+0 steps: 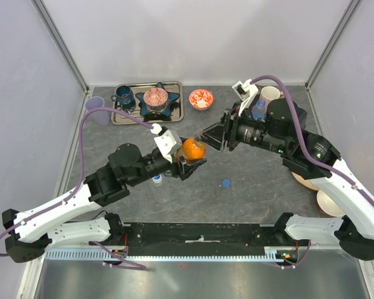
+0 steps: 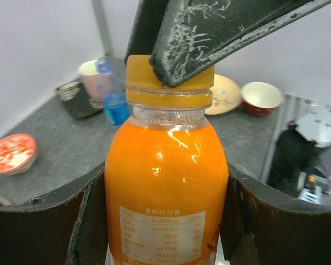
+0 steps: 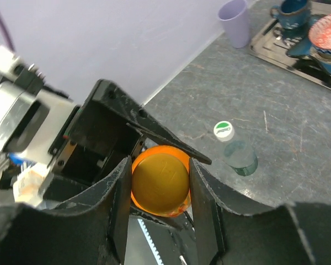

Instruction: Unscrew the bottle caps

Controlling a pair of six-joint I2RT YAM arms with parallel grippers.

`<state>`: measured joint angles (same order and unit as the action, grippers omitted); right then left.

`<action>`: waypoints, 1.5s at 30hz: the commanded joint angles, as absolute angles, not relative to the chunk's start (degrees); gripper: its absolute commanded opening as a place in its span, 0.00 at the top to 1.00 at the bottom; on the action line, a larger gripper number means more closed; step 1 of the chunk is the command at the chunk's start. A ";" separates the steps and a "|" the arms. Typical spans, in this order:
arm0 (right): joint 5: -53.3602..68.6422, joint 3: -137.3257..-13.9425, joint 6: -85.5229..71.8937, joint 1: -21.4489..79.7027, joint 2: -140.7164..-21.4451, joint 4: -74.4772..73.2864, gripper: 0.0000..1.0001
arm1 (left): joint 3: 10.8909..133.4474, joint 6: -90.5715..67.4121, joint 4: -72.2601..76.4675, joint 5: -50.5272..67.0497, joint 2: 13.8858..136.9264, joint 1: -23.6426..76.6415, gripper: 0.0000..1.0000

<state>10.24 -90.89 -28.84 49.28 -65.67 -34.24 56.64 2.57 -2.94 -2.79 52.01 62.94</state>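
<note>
An orange bottle hangs over the middle of the table, tilted, with my left gripper shut around its body. My right gripper is shut on its orange cap, one finger on each side; those fingers cross the cap's top edge in the left wrist view. A clear bottle with a white-and-green cap stands on the table beside the left gripper. A loose blue cap lies on the table. A blue bottle stands by the pink mug.
A metal tray at the back holds a blue cup and a patterned bowl on a star dish. A red patterned bowl sits beside it and a lilac cup at the back left. A plate and a bowl lie under my right arm.
</note>
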 commanded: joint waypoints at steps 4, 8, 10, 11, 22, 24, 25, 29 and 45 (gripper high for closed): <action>25.56 -93.25 -18.20 49.39 -64.42 -32.34 1.00 | 62.49 -7.45 -3.25 28.37 50.89 60.21 0.78; 31.98 -92.82 -13.38 49.39 -62.76 -31.21 1.00 | 63.54 -12.29 -1.24 41.27 51.85 56.27 0.78; 35.67 -90.97 -12.48 49.40 -61.44 -28.32 1.00 | 63.37 -15.53 -0.18 45.51 52.20 54.59 0.78; 37.16 -90.36 -12.22 49.39 -60.22 -27.17 1.00 | 63.20 -16.69 2.26 49.09 52.38 52.93 0.78; 49.21 -86.75 -11.52 49.39 -56.43 -20.92 1.00 | 61.26 -27.67 13.08 63.10 56.51 46.94 0.78; 49.92 -86.66 -11.43 49.39 -55.81 -20.66 1.00 | 60.38 -29.61 15.46 65.91 57.13 46.15 0.78; 50.01 -86.66 -11.51 49.39 -55.72 -20.31 1.00 | 60.12 -31.27 17.64 66.53 57.39 45.88 0.78; 51.24 -87.27 -12.21 49.39 -55.20 -19.78 1.00 | 59.06 -32.26 18.89 68.03 58.27 45.27 0.78; 37.19 -85.53 -13.80 49.39 -53.79 -20.92 1.00 | 58.80 -26.46 12.22 61.00 55.46 44.47 0.77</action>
